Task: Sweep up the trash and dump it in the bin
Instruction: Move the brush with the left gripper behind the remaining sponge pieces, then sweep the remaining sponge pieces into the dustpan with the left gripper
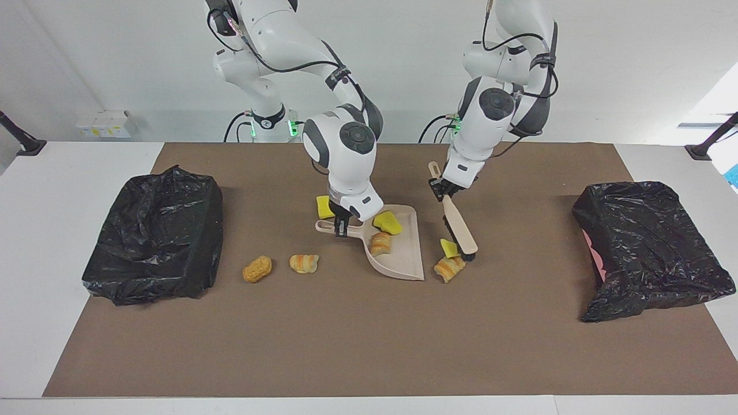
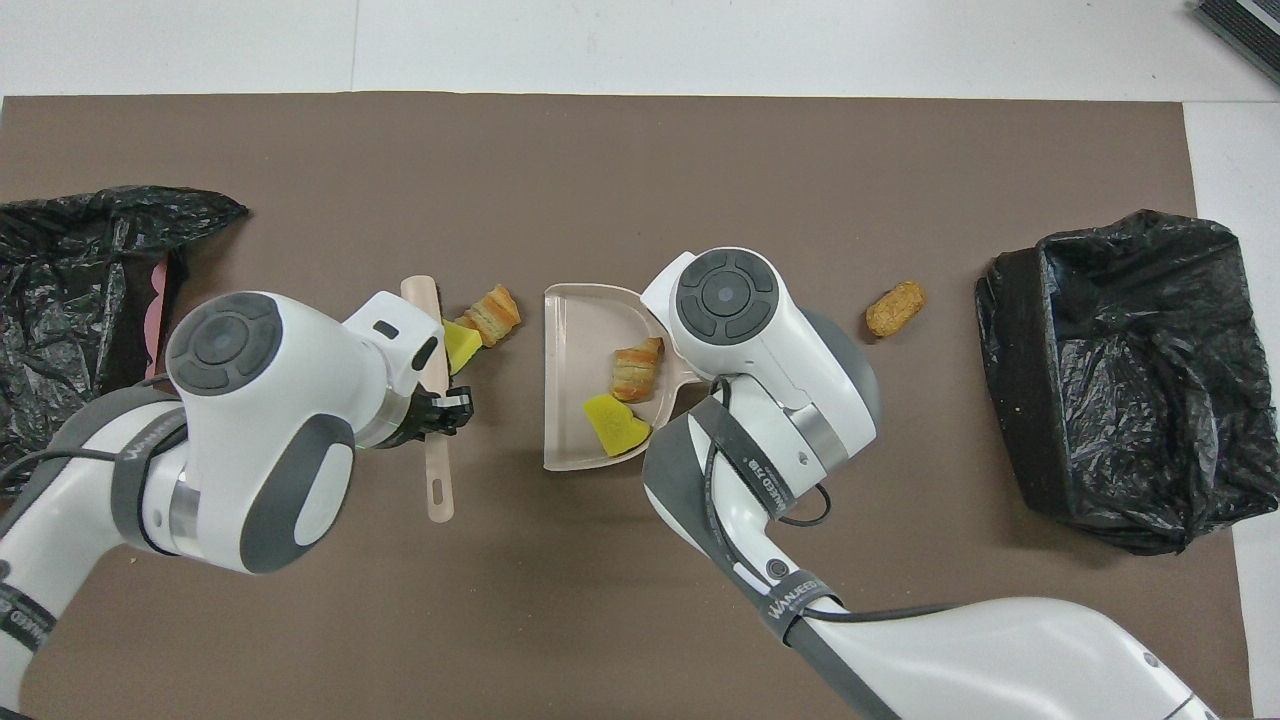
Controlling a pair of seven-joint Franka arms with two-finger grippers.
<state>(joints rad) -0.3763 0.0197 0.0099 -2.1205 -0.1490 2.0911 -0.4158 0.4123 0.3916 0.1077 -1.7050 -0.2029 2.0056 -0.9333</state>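
Observation:
My right gripper [image 1: 341,223] is shut on the handle of the beige dustpan [image 1: 406,262] [image 2: 572,330], which lies flat on the mat. In the pan lie a yellow sponge [image 1: 387,222] [image 2: 613,425] and a pastry [image 1: 380,243] [image 2: 637,368]. My left gripper [image 1: 447,189] [image 2: 445,412] is shut on the brush [image 1: 459,223] [image 2: 438,480], bristles down beside the pan's mouth. A second sponge [image 1: 449,248] [image 2: 460,346] sits against the bristles and touches a pastry [image 1: 450,268] [image 2: 490,312]. More trash lies toward the right arm's end: a pastry [image 1: 304,263], a brown lump [image 1: 257,268] [image 2: 895,308], and a sponge [image 1: 324,206] by the handle.
A black-bagged bin [image 1: 153,236] [image 2: 1120,380] stands at the right arm's end of the brown mat. Another bagged bin [image 1: 651,248] [image 2: 80,330] lies tipped at the left arm's end, pink showing inside.

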